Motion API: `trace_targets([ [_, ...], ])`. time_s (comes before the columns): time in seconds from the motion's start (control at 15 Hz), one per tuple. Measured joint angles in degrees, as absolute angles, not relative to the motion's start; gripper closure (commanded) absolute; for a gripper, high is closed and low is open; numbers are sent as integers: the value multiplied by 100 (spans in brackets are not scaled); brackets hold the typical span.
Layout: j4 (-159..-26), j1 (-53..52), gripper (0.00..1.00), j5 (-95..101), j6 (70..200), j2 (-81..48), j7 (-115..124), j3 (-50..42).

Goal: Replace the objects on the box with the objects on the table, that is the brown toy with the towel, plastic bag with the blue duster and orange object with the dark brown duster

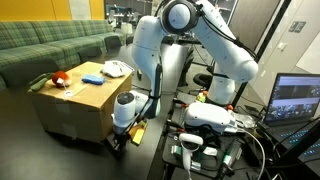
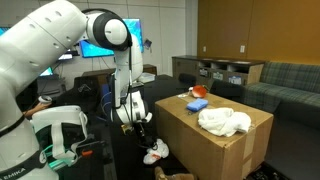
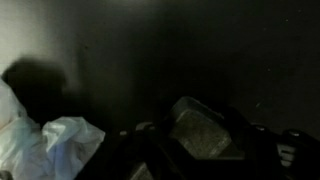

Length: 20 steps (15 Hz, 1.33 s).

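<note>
Low at the table's edge beside the box, the gripper is set around the dark brown duster; whether the jaws pinch it cannot be told. It should be clamped squarely, the adjacent plastic bag left clear. The orange object sits on the box top.

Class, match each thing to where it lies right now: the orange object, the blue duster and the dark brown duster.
Things:
1 orange object
2 blue duster
3 dark brown duster

Places:
A down on the table
B on the box, right beside the white bundle
C on the box, farther from the white bundle

Pairs: 1-C, 2-B, 3-A
</note>
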State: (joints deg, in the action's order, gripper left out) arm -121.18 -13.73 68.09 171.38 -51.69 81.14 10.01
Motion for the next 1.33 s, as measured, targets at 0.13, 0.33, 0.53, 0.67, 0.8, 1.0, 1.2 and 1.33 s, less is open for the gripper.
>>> trace_targets([
  [0.13,-12118,-1373,61,6809,17136,-5169,8114,1001],
  [0.33,-12116,-1376,61,6809,17131,-5169,8114,1001],
  [0.53,-12111,-1389,61,6809,17111,-5169,8115,1001],
  [0.67,-12109,-1393,61,6809,17105,-5169,8115,1001],
  [0.8,-12109,-1397,61,6809,17097,-5166,8115,1000],
  [1.0,-12109,-1414,61,6824,17052,-5150,8114,990],
  [1.2,-12136,-1435,61,6884,16949,-5086,8111,938],
  [1.33,-12184,-1442,61,6944,16864,-5017,8111,873],
])
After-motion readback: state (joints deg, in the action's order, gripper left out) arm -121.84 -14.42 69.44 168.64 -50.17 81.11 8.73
